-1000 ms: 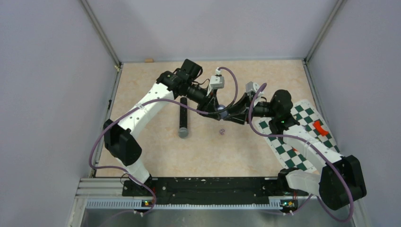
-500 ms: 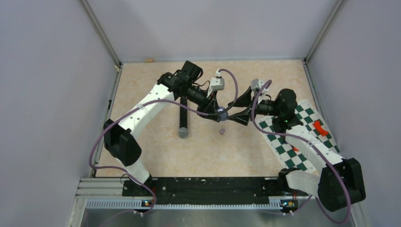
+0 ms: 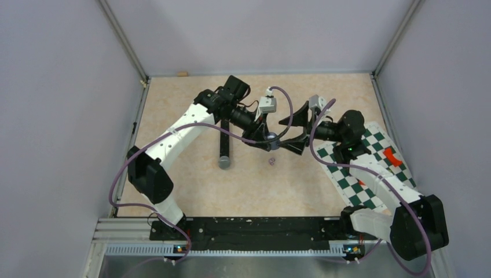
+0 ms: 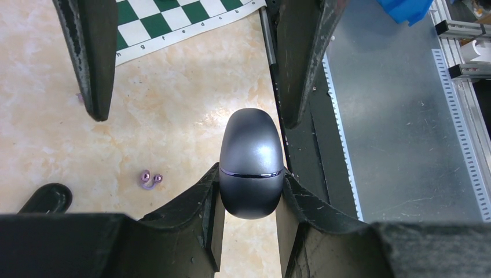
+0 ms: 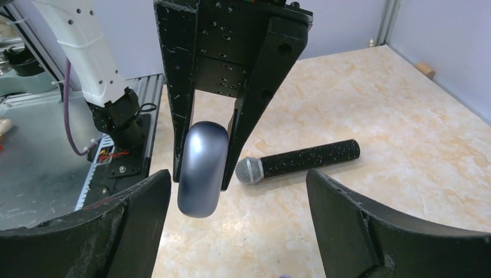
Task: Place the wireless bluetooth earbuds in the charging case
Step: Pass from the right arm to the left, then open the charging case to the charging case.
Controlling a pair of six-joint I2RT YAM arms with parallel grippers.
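The charging case [image 4: 252, 165] is a grey egg-shaped shell with its lid down on a thin seam. My left gripper [image 4: 250, 179] is shut on its lower half and holds it above the table [image 3: 191, 174]. From above, the case [image 3: 270, 136] sits between the two arms. My right gripper [image 5: 237, 180] is open. Its fingers [image 4: 95, 58] stand wide on either side of the case [image 5: 201, 168] without touching it. A tiny purple earbud [image 4: 150, 179] lies on the table just below the grippers, also visible from above as the same earbud [image 3: 271, 161].
A black microphone [image 3: 224, 145] with a silver head lies left of the case, the same microphone [image 5: 301, 161] showing behind it. A green-and-white chequered mat [image 3: 370, 168] with a red piece [image 3: 392, 156] lies under the right arm. A small cork [image 3: 183, 73] sits at the back edge.
My right gripper's jaws have spread wide apart and come off the case, drawing back slightly to the right. The left gripper keeps the case in the same place.
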